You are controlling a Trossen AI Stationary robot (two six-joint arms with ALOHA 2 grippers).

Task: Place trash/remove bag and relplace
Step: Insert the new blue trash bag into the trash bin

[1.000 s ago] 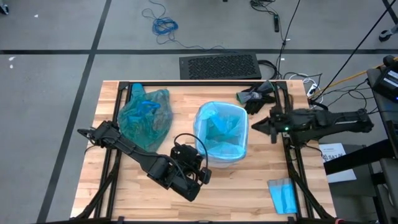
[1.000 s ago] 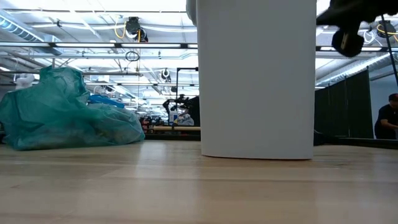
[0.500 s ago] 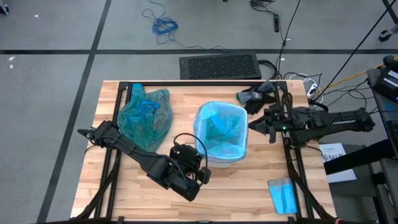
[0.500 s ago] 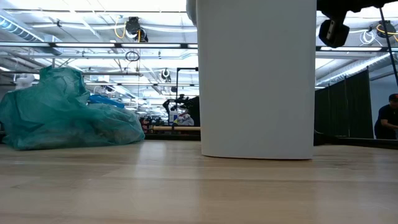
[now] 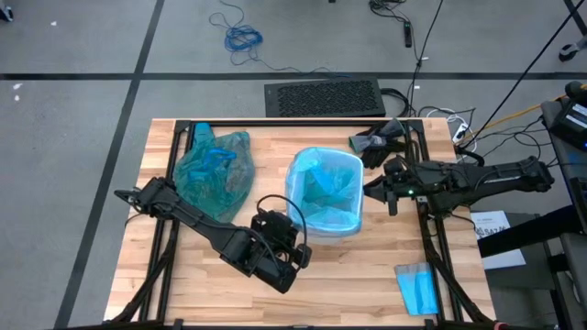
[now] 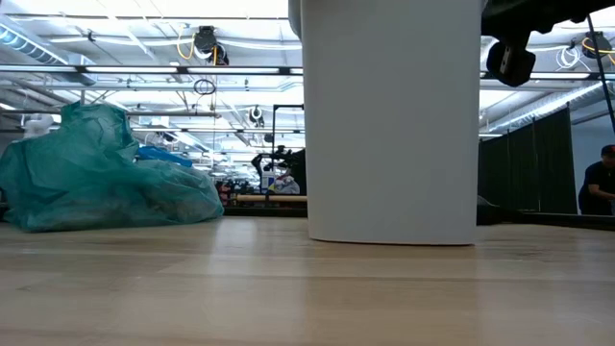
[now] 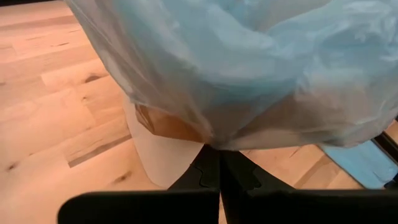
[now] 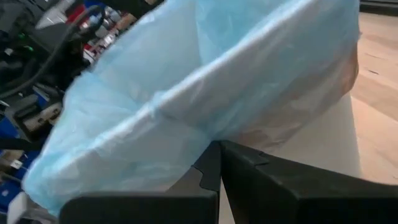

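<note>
The filled teal-green bag (image 5: 213, 170) lies removed on the wooden table (image 5: 367, 275), at the far left and well apart from the white bin (image 6: 389, 125); its contents cannot be made out from here. The bin now carries a fresh pale sky-blue liner (image 5: 326, 192), folded over the rim on all visible sides, so removal and replacement look largely complete. What remains, by my estimate, is seating the liner edge evenly. The left gripper (image 5: 295, 240) is at the near-left rim, fingers together on the liner overhang, which drapes directly over them in the left wrist view. The right gripper (image 5: 374, 187) is just beside the right rim, fingers together, with the liner edge directly ahead of them; whether plastic is pinched cannot be confirmed. A spare folded blue sheet (image 5: 418, 288) lies at the near right corner. Compared with one second ago, the right gripper has advanced toward the bin; the left arm is unchanged.
</note>
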